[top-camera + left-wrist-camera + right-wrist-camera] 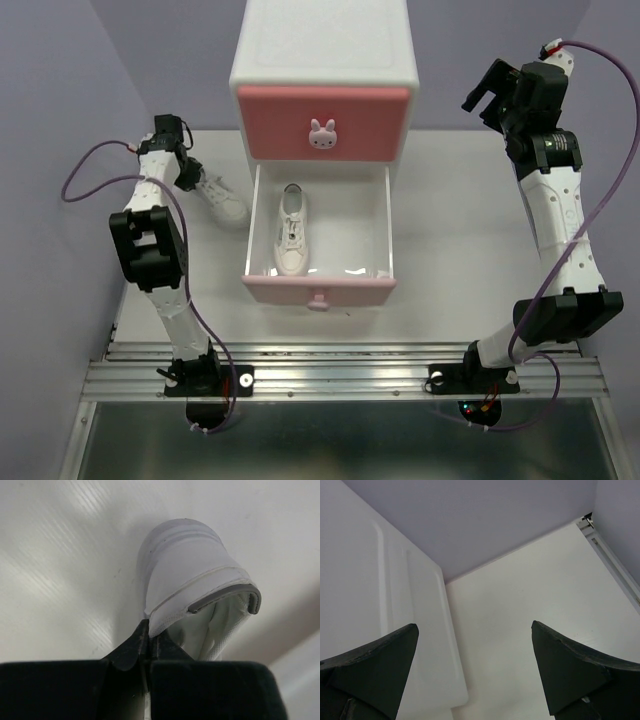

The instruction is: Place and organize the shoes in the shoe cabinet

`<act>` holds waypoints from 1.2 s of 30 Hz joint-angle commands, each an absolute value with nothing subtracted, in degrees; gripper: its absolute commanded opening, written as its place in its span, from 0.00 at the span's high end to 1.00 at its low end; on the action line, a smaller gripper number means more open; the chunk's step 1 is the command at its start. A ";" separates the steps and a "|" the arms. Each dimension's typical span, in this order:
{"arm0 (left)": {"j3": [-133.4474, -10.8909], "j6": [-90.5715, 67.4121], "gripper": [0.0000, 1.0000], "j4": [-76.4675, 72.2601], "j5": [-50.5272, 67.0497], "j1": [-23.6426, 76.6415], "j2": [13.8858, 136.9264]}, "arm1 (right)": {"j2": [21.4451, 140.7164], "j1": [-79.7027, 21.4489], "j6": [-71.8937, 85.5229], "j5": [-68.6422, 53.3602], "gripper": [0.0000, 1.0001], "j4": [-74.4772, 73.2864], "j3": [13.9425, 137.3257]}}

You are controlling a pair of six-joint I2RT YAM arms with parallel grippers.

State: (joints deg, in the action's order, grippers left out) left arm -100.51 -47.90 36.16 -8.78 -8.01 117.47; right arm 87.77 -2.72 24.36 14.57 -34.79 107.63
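Observation:
The shoe cabinet (322, 62) stands at the back middle, its lower drawer (318, 290) pulled open, its upper drawer shut. One white shoe (291, 230) lies inside the open drawer, left of centre. A second white shoe (220, 198) is being lifted off the table left of the drawer. My left gripper (187, 168) is shut on this shoe's heel collar; the left wrist view shows the shoe (190, 575) with the black fingers (131, 647) pinching its rim. My right gripper (484, 92) is open and empty, raised to the right of the cabinet. The orange shoes are out of view.
The cabinet's white side wall (380, 620) fills the left of the right wrist view. A metal rail (340, 375) runs along the table's near edge. Lilac walls enclose the table on three sides.

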 commanded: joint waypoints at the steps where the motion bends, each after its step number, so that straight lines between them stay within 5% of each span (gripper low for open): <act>1: -106.44 -40.61 1.00 38.23 -6.07 -8.53 97.76 | 84.82 -2.64 25.49 14.86 0.00 -34.10 109.34; 16: -93.87 -34.72 1.00 39.37 10.72 -3.80 68.74 | 84.29 -2.64 25.66 11.78 0.00 -34.19 108.28; 36: -81.92 -52.55 1.00 32.87 -4.48 21.52 62.40 | 84.38 -2.64 24.52 9.76 0.00 -35.42 106.88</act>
State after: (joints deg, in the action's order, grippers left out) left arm -82.50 -48.16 40.05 -1.08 18.26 63.55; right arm 86.59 -2.72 25.43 10.44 -35.66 107.77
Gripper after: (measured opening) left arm 0.099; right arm 0.998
